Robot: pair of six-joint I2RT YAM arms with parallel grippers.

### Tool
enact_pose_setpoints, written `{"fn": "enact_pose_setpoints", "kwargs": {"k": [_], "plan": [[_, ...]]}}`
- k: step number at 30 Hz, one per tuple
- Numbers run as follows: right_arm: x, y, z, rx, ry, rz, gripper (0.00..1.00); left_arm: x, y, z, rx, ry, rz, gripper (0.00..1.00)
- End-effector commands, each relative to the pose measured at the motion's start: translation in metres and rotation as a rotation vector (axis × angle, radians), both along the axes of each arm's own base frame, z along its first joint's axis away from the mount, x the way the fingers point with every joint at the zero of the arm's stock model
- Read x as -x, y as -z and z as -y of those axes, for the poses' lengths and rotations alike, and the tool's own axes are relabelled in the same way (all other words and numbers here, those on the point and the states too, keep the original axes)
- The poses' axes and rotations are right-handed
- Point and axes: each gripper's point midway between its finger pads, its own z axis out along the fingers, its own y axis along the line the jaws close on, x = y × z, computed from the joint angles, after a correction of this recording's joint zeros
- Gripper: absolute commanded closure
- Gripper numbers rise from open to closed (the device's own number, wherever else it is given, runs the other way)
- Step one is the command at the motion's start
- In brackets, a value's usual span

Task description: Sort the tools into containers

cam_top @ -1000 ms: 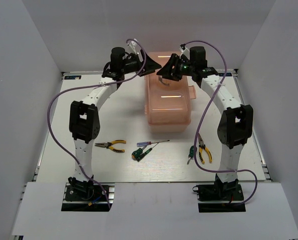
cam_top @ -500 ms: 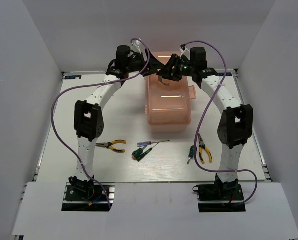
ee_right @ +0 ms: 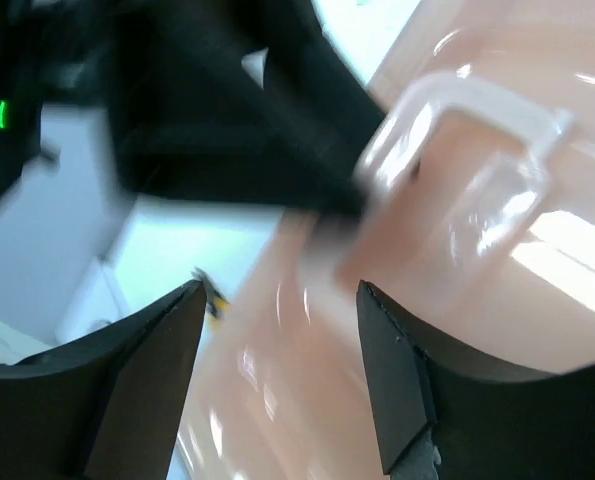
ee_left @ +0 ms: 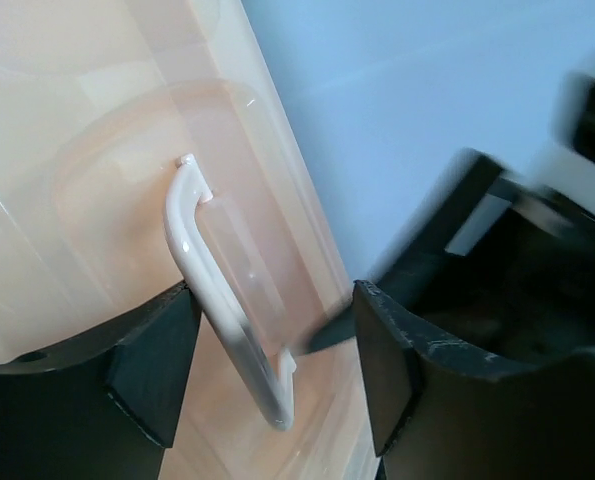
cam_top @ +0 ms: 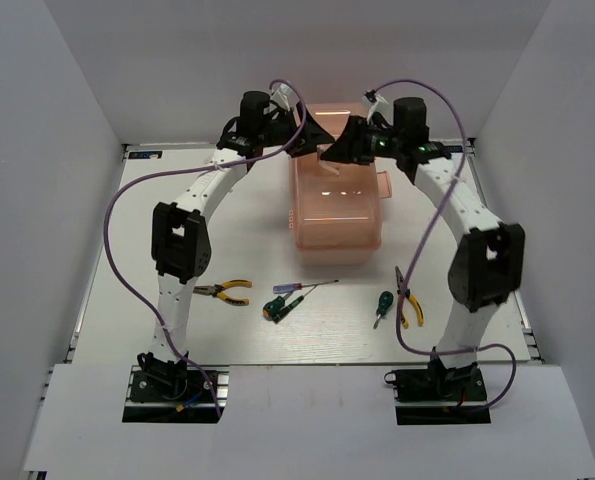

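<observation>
The white tabletop (cam_top: 247, 230) carries one big salmon-pink toolbox (cam_top: 337, 215) toward its far side, lid shut. It is the bulkiest thing here. Its thin, glossy, translucent plastic probably weighs little while empty, gives under a squeeze and slides easily on the smooth surface, so its walls look like a poor place to grip. The better hold is the pale lid handle (ee_left: 227, 300), a stiff, rounded bar along the top, slick enough that a pinch should sit squarely across it. The latch tab (cam_top: 385, 185) on the box's right side likely has to be freed before any tray opens. The left end effector (ee_left: 274, 330) hangs over that handle with its fingers apart, the bar between them and nearer the left finger, nothing clamped. The right end effector (ee_right: 277, 300) is likewise spread and empty above the lid, the handle just ahead of it. All six tools lie on the tabletop in front of the box, outside it. The left pliers (cam_top: 225, 291) and right pliers (cam_top: 411, 308) are rigid and dense for their size, best taken across the yellow grips. The three green screwdrivers may roll, so pinch the fat handle. The thin red-and-blue screwdriver (cam_top: 302, 288) is the lightest and the likeliest to slip.
</observation>
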Motion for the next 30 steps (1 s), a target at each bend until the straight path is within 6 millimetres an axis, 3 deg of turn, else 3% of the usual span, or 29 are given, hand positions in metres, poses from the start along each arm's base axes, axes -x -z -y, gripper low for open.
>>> {"fn": "enact_pose_setpoints", "kwargs": {"k": [1,3,4,6,9,10,11,13,14,15,16,17,19,21,22,24,26,27,30], "plan": [[0.040,-0.064,0.039,0.141,-0.066,0.430,0.32,0.010,0.035,0.002,-0.086,-0.002,-0.101,0.29],[0.037,-0.042,0.062,0.278,-0.003,0.487,0.32,0.010,0.039,0.000,-0.103,-0.008,-0.107,0.29],[0.050,-0.037,0.076,0.320,0.026,0.521,0.32,0.009,0.042,-0.001,-0.117,-0.015,-0.104,0.29],[0.042,-0.036,0.107,0.423,0.145,0.561,0.30,0.010,0.046,-0.003,-0.133,-0.020,-0.113,0.30],[0.029,0.000,0.153,0.543,0.307,0.425,0.28,0.006,0.054,-0.006,-0.163,-0.036,-0.121,0.36],[0.017,0.003,0.173,0.549,0.389,0.361,0.28,0.006,0.057,-0.006,-0.172,-0.032,-0.121,0.38],[0.009,0.020,0.180,0.561,0.400,0.299,0.28,0.005,0.060,-0.007,-0.186,-0.040,-0.121,0.39],[0.002,0.031,0.201,0.565,0.433,0.186,0.28,0.004,0.068,-0.009,-0.199,-0.050,-0.136,0.48],[-0.014,0.054,0.200,0.538,0.442,0.078,0.28,0.008,0.070,-0.005,-0.210,-0.035,-0.137,0.52],[-0.018,0.049,0.198,0.516,0.431,0.041,0.28,0.008,0.066,-0.005,-0.207,-0.036,-0.129,0.57],[-0.023,0.074,0.205,0.503,0.435,-0.073,0.27,0.008,0.066,-0.005,-0.207,-0.036,-0.129,0.71],[-0.037,0.075,0.215,0.465,0.463,-0.111,0.26,0.008,0.066,-0.005,-0.207,-0.036,-0.129,0.80],[-0.043,0.088,0.209,0.379,0.417,-0.154,0.23,0.005,0.063,-0.003,-0.197,-0.037,-0.108,0.99],[-0.051,0.103,0.210,0.355,0.389,-0.168,0.21,0.003,0.063,-0.001,-0.180,-0.035,-0.107,1.00],[-0.052,0.101,0.202,0.313,0.346,-0.156,0.21,0.004,0.062,0.000,-0.172,-0.028,-0.116,1.00],[-0.059,0.114,0.206,0.290,0.341,-0.183,0.19,0.003,0.060,0.001,-0.162,-0.032,-0.112,1.00],[-0.062,0.111,0.202,0.224,0.298,-0.176,0.19,0.003,0.057,0.003,-0.150,-0.027,-0.114,1.00],[-0.061,0.122,0.201,0.196,0.292,-0.215,0.19,0.003,0.057,0.003,-0.150,-0.027,-0.114,1.00],[-0.059,0.118,0.189,0.095,0.230,-0.211,0.21,0.001,0.055,0.004,-0.145,-0.028,-0.104,1.00]]}}
